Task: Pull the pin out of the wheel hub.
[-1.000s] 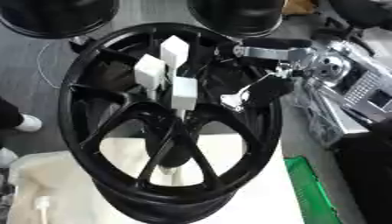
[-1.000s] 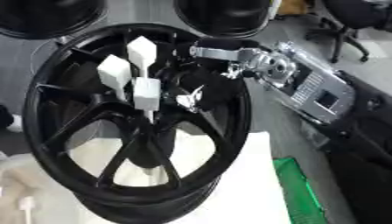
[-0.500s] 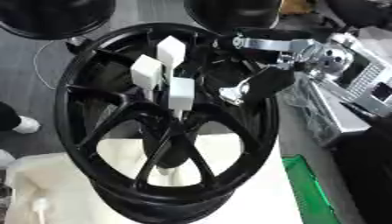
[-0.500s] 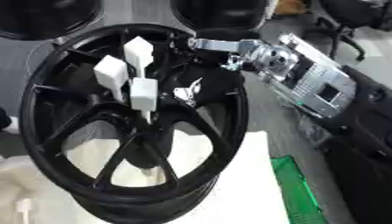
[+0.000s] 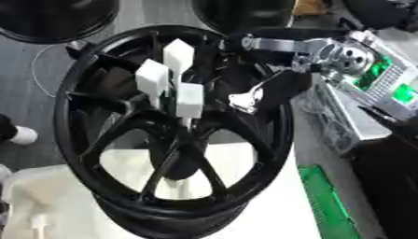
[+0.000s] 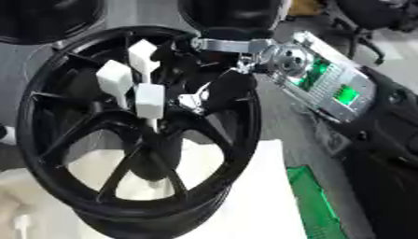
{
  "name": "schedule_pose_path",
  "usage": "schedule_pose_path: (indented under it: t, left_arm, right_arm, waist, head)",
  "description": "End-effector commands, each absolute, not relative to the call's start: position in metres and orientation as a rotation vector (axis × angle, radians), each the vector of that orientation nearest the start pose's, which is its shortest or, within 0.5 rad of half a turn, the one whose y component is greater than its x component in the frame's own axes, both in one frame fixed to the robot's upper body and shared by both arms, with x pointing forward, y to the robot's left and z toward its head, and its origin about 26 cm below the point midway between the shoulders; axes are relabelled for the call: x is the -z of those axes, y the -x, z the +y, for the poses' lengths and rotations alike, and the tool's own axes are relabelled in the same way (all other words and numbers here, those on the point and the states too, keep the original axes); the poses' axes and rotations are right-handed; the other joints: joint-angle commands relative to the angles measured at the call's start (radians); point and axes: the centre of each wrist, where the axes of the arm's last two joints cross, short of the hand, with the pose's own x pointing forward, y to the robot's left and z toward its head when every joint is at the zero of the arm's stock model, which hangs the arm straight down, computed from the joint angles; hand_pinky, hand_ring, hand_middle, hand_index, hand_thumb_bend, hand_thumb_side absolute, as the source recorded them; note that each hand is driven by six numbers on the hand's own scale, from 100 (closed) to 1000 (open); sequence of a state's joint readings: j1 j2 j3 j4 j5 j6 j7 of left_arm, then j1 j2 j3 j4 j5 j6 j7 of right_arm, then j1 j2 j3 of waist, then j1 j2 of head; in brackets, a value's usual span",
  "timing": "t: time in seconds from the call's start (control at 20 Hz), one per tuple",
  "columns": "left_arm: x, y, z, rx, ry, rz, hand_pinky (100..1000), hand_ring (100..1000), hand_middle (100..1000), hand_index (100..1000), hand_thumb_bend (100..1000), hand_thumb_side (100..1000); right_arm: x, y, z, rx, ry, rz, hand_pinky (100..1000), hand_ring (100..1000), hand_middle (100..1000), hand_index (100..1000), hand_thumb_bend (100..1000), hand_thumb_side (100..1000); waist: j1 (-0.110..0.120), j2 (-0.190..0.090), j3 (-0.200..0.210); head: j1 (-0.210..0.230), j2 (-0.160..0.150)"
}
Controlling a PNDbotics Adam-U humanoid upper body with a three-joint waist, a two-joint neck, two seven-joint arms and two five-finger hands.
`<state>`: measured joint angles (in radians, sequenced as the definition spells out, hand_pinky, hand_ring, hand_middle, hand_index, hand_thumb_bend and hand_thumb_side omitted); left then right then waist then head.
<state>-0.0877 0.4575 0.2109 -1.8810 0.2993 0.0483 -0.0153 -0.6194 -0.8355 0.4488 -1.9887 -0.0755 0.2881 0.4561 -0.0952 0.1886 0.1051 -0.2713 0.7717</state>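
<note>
Black wheel hub, white pins; right hand beside them.

Your black spoked wheel hub fills the frame's centre, three white block-headed pins standing in its upper middle, your right hand just right of them.

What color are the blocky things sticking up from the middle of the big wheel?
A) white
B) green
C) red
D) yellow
A: three white blocks stand clustered over the middle of the black wheel, next to where the right robot hand reaches in from the right.
</note>
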Motion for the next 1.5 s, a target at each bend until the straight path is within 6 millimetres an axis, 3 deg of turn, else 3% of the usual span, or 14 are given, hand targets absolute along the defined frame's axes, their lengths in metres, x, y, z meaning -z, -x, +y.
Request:
schedule_pose_path:
  t: [0.05,0.65,0.85,1.5]
  left_arm:
    - [-0.164,-0.276,0.369,0.119,-0.234,-1.997,586,727,684,718,100,780]
    - [-0.163,-0.274,0.370,0.106,-0.245,-1.997,587,727,684,718,100,785]
    - [-0.163,-0.274,0.370,0.110,-0.241,-1.996,587,728,680,717,100,788]
    - [-0.163,-0.275,0.369,0.114,-0.242,-1.997,586,727,677,716,100,792]
  right_arm:
    - [-0.267,-0.300,-0.218,-1.526,0.114,-1.664,838,960,737,934,100,265]
    - [-0.262,-0.300,-0.216,-1.539,0.184,-1.682,860,987,764,940,100,281]
    - [-0.260,-0.300,-0.215,-1.524,0.195,-1.672,860,1000,818,942,100,281]
    - [-0.253,-0.299,-0.209,-1.522,0.191,-1.639,855,998,815,944,100,283]
  waist:
    - [0.007,-0.024,0.002]
    - [0.003,-0.023,0.016]
    - [0.000,-0.018,0.018]
    - [-0.006,-0.008,0.022]
  head:
    - [-0.004,-0.002]
    - [-0.010,-0.002]
    - [-0.011,-0.002]
    - [-0.020,-0.002]
